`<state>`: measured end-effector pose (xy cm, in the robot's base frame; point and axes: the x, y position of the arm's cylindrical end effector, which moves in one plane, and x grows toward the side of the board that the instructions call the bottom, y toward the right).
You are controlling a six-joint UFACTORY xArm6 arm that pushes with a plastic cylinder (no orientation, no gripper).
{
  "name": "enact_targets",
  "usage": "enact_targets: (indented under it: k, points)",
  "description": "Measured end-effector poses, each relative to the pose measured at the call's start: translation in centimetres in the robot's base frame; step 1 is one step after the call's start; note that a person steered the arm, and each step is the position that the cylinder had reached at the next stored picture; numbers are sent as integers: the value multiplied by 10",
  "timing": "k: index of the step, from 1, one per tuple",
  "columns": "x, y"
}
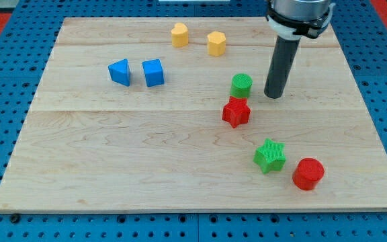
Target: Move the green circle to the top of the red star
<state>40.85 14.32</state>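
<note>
The green circle (241, 85) stands on the wooden board, just above the red star (236, 112) and close to touching its upper edge, slightly to the star's right. My tip (273, 95) rests on the board a short way to the right of the green circle, with a small gap between them. The dark rod rises from the tip toward the view's top right.
A green star (269, 155) and a red circle (308, 173) lie at the lower right. Two blue blocks (120, 72) (153, 72) sit at the upper left. Two yellow blocks (179, 34) (216, 43) sit near the top edge. The board (113, 154) lies on a blue pegboard.
</note>
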Motion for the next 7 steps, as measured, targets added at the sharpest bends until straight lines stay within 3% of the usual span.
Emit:
enact_targets:
  k: [3,4,5,6,7]
  points:
    - [16,8]
    - [13,-39]
    - [-20,-88]
    - [-34,-99]
    - [-13,-134]
